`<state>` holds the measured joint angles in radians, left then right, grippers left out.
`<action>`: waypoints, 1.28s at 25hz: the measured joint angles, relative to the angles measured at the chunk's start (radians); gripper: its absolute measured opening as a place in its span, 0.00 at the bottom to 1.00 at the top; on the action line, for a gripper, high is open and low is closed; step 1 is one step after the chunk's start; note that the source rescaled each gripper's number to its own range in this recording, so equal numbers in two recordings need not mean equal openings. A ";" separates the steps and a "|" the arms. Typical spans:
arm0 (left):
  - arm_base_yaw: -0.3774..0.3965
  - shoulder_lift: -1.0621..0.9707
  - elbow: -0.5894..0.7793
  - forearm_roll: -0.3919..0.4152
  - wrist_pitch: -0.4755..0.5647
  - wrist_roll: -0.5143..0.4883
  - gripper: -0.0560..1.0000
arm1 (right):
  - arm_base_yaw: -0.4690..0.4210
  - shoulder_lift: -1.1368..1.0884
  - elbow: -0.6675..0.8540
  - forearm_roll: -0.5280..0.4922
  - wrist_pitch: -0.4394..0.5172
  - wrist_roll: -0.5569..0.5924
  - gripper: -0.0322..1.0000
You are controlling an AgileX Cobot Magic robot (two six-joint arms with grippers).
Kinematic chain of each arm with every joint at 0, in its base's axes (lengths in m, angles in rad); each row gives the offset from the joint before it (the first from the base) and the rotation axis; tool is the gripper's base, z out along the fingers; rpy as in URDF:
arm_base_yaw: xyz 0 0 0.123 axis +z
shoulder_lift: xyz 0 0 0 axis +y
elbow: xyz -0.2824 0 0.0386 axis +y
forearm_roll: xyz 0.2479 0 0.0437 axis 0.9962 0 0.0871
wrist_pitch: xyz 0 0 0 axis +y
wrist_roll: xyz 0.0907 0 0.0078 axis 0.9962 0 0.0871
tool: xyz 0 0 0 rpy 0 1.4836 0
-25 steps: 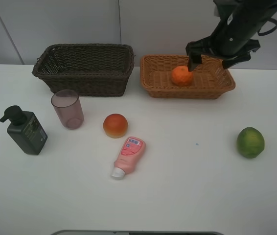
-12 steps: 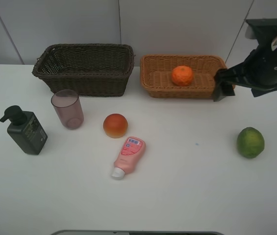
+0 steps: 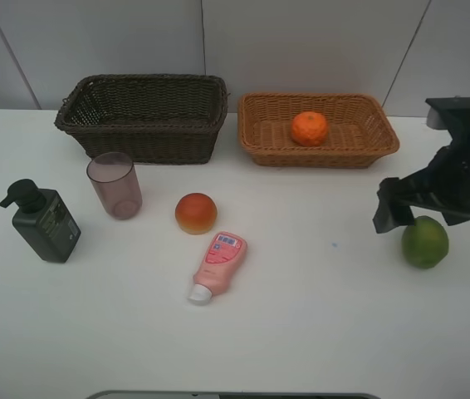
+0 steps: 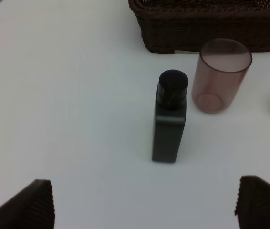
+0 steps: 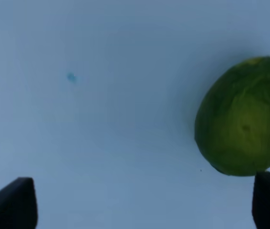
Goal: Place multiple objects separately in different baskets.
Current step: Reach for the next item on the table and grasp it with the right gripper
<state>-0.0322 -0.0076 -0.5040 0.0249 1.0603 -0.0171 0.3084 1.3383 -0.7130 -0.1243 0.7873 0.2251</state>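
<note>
My right gripper (image 3: 422,218) hangs open just above the green lime (image 3: 425,243) at the table's right; in the right wrist view the lime (image 5: 242,117) lies near one fingertip, off-centre between the wide jaws (image 5: 142,205). An orange (image 3: 310,128) rests in the light tan basket (image 3: 260,143). The dark brown basket (image 3: 144,143) holds nothing I can see. My left gripper (image 4: 144,205) is open, pointing toward the dark pump bottle (image 4: 169,124) from well short of it, out of the high view. The mauve cup (image 3: 115,185), red-orange fruit (image 3: 196,213) and pink squeeze bottle (image 3: 218,264) lie on the table.
The pump bottle (image 3: 44,223) stands upright near the table's left edge, the cup (image 4: 221,76) beside it in front of the dark basket (image 4: 206,33). The pink bottle lies on its side, cap toward the front. White table (image 3: 318,316), wall behind the baskets.
My right arm has swung away from over the tan basket, leaving the orange inside, and come forward and down to the lime. Nothing else has moved.
</note>
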 joint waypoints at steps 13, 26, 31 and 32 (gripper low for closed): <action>0.000 0.000 0.000 0.000 0.000 0.000 0.98 | -0.013 0.081 0.033 -0.018 -0.033 0.078 1.00; 0.000 0.000 0.000 0.000 0.000 0.000 0.98 | -0.197 0.143 0.033 -0.093 -0.132 0.079 1.00; 0.000 0.000 0.000 0.000 0.000 0.000 0.98 | -0.197 0.251 0.033 -0.093 -0.206 0.108 1.00; 0.000 0.000 0.000 0.000 0.000 0.000 0.98 | -0.197 0.264 0.033 -0.093 -0.219 0.116 1.00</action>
<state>-0.0322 -0.0076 -0.5040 0.0249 1.0603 -0.0171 0.1110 1.6023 -0.6798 -0.2171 0.5679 0.3409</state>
